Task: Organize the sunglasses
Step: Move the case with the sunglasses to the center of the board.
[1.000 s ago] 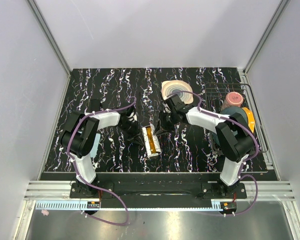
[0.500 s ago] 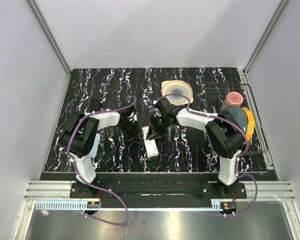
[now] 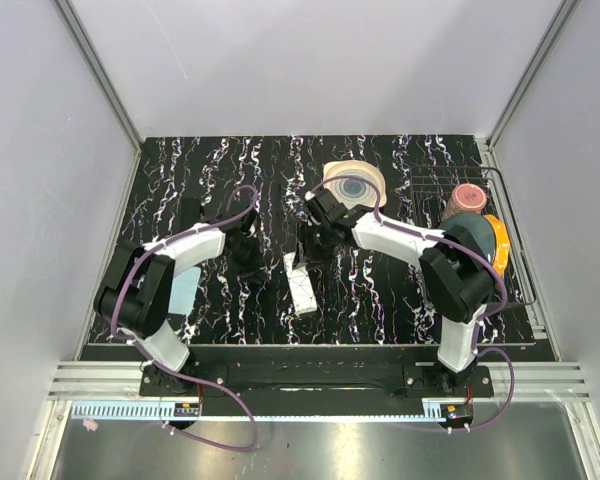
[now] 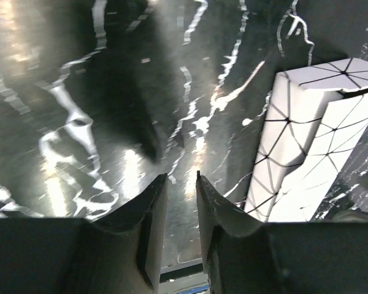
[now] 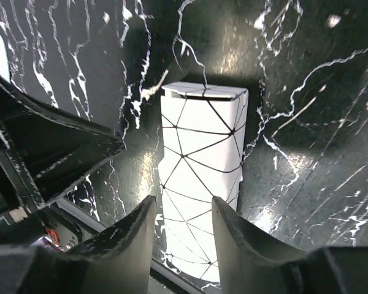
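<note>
Table: a black tabletop veined with white (image 3: 180, 170) is seen under both arms.
Box: a white oblong box crossed by thin black lines (image 5: 202, 159) is laid flat near the middle of the table, closed.
Sunglasses: the amber-lensed sunglasses are not seen in any view, so their place cannot be told.
Left gripper: the left gripper (image 4: 179, 177) is held low over bare table just left of the box. Its fingers are parted by a narrow gap, with nothing between them.
Right gripper: the right gripper (image 5: 183, 205) is poised over the far end of the box. Its fingers are spread apart and not clamped on it.
Dish: a round cream dish with grey rings (image 3: 355, 182) is set just behind the right gripper.
</note>
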`<state>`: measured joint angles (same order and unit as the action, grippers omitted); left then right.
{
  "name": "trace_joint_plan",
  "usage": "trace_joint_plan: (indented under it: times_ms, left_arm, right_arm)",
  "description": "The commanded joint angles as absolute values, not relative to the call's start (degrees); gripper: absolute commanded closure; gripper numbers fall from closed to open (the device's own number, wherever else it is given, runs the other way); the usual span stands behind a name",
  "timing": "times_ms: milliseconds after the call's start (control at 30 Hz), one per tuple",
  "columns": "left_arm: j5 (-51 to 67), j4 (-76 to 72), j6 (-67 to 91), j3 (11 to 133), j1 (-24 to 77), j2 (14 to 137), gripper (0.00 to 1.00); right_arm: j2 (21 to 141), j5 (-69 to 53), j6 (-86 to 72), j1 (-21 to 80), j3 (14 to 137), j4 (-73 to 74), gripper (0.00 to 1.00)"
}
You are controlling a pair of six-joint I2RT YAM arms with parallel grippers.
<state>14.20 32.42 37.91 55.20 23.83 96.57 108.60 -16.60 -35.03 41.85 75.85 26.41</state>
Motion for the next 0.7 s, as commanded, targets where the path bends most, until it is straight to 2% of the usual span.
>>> trace_joint_plan:
  times_ms: [0,233,433,667]
  left_arm:
    - [3.8,35.5,37.8,53.8,22.5,88.9,0.7]
    - [3.5,36.2,36.9,52.6,20.3,83.9,0.66]
    - [5.5,35.7,36.7,52.3,18.9,82.3,0.64]
    - [6.9,35.1,35.6,53.1,18.4,82.5,0.64]
  right_arm:
    - [102.2,-9.1,-32.1,42.6,78.0,26.5,0.48]
    - [105.7,-6.2,-29.5,44.6,78.7,30.3,0.3]
    - [111.9,-2.6,-28.7,48.9,84.4,37.1,0.15]
    - [116.0,2.2,-31.0,52.3,86.7,39.3,0.14]
